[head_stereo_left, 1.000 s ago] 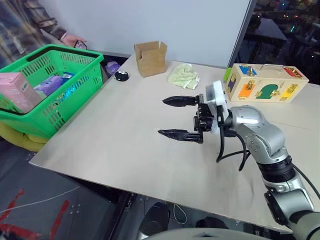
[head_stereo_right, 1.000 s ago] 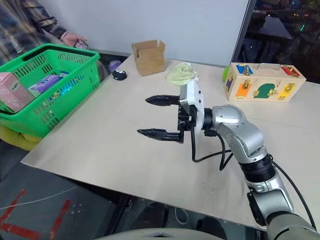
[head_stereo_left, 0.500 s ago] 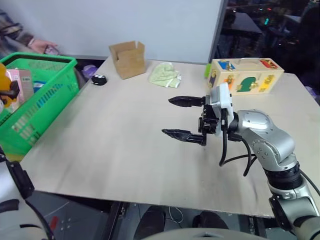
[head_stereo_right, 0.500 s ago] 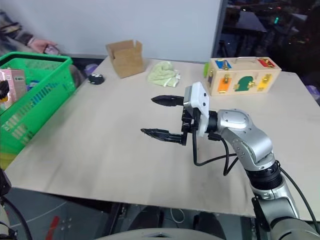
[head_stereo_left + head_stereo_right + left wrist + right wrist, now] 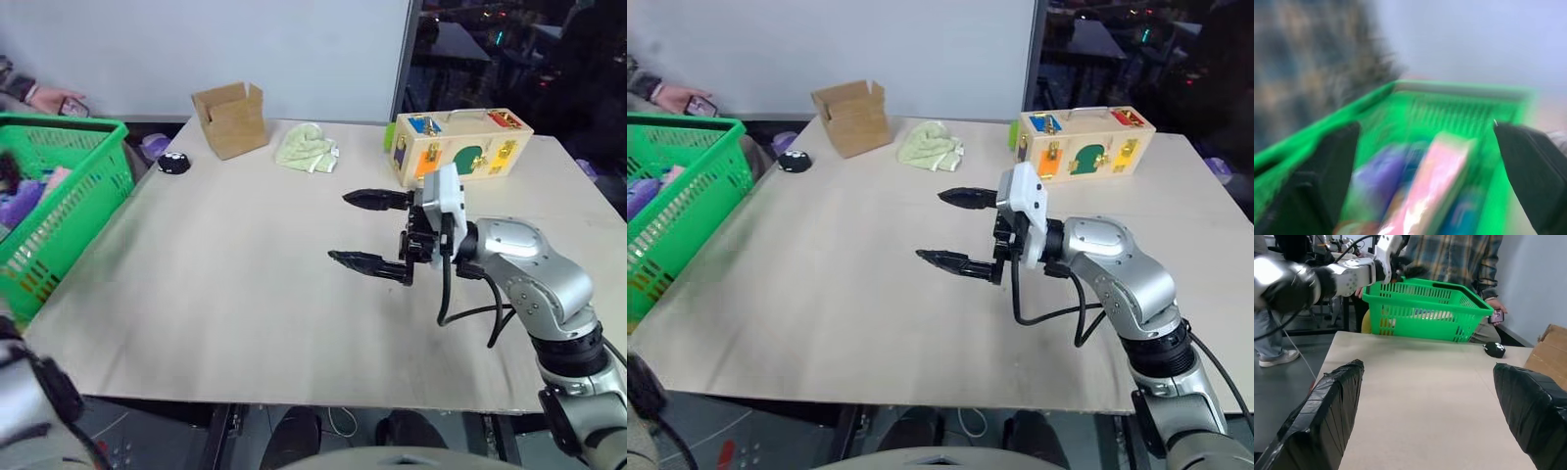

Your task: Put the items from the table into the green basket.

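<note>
The green basket (image 5: 69,196) stands off the table's (image 5: 216,294) left edge. In the left wrist view a long pink carton (image 5: 1437,186) lies inside the basket beside purple and blue packs. My left gripper (image 5: 1425,132) hangs over the basket (image 5: 1459,98), open, with nothing between its fingers. The right wrist view shows it above the basket's rim (image 5: 1400,267). My right gripper (image 5: 341,227) hovers level over the middle of the table, open and empty, pointing toward the basket (image 5: 1425,308).
At the table's far side are a cardboard box (image 5: 230,117), a small black object (image 5: 173,164), a crumpled green cloth (image 5: 306,150) and a wooden latch box (image 5: 460,145). A person in a plaid shirt (image 5: 1459,259) stands behind the basket, one hand (image 5: 54,100) holding a phone.
The whole view has swung, so the basket now sits further left in the picture. An orange thing seen in my left gripper over the basket half a second ago no longer shows. My right gripper stayed open.
</note>
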